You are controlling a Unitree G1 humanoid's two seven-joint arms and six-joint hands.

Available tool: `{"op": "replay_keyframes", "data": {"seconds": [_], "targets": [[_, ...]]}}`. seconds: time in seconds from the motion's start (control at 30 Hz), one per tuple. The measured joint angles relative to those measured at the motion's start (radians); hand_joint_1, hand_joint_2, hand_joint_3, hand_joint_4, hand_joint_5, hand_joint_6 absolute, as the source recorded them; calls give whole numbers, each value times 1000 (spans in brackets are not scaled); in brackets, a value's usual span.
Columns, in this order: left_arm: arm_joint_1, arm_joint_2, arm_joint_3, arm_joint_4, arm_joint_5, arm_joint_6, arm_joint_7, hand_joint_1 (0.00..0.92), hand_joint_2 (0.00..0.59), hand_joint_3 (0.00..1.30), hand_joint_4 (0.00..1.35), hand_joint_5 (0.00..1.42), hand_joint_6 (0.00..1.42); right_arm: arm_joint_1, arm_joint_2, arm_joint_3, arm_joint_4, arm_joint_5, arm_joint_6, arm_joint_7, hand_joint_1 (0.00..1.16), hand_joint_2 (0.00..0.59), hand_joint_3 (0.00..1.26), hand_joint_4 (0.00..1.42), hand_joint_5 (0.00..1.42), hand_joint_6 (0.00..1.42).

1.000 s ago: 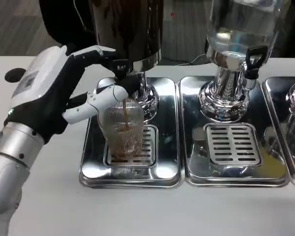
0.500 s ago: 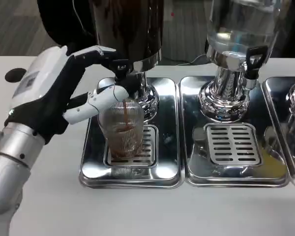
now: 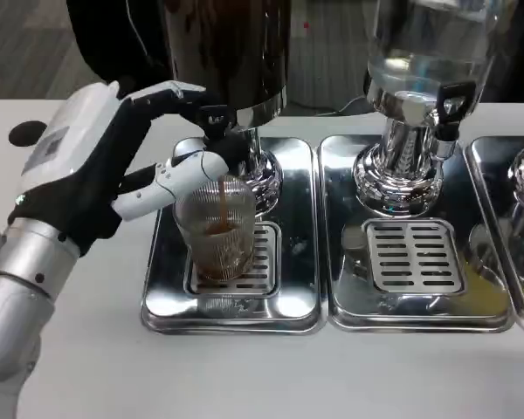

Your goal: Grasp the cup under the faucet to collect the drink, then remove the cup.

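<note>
One hand: the left hand (image 3: 96, 179) reaches in from the left side to the dark drink dispenser (image 3: 225, 61)
Fingers: a white finger (image 3: 170, 179) curls against the cup's upper left side, upper fingers lie on the black tap (image 3: 214, 120); the hand works the tap
Cup: the clear ribbed cup (image 3: 217, 229) stands upright on the grate of the left drip tray (image 3: 231, 305), right under the tap
Drink: brown liquid fills the lower part of the cup
Beside: a clear dispenser (image 3: 424, 78) stands over its own tray (image 3: 415, 257) to the right
Bench: white bench (image 3: 244, 375)
</note>
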Motion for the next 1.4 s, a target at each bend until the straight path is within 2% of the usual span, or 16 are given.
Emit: {"op": "replay_keyframes", "data": {"seconds": [0.53, 0.63, 0.7, 0.9, 1.03, 1.4], "targets": [[2, 0, 2, -1, -1, 0, 0, 0, 88, 544, 438, 241, 0, 10, 0, -1, 0, 2, -1, 0, 773, 532, 422, 409, 339, 262], [7, 0, 6, -3, -5, 0, 0, 0, 88, 516, 372, 233, 0, 9, 0, -1, 0, 2, -1, 0, 771, 533, 422, 409, 339, 262], [13, 0, 7, -9, -6, 0, 0, 0, 88, 488, 298, 213, 0, 9, 0, 0, 0, 2, -1, 0, 771, 534, 422, 409, 339, 262], [59, -19, 34, -22, -74, -11, 0, 0, 58, 204, 9, 55, 0, 9, 0, 1, 0, 3, -2, 0, 768, 535, 422, 409, 339, 262], [75, -18, 41, -22, -81, -27, -2, 0, 29, 8, 0, 0, 0, 10, 0, 0, 0, 7, -2, 0, 767, 535, 422, 409, 339, 262], [128, 7, 75, -12, -94, -87, -26, 0, 11, 0, 0, 0, 0, 11, 0, 1, -8, 13, -2, 0, 766, 535, 422, 409, 339, 262]]}}
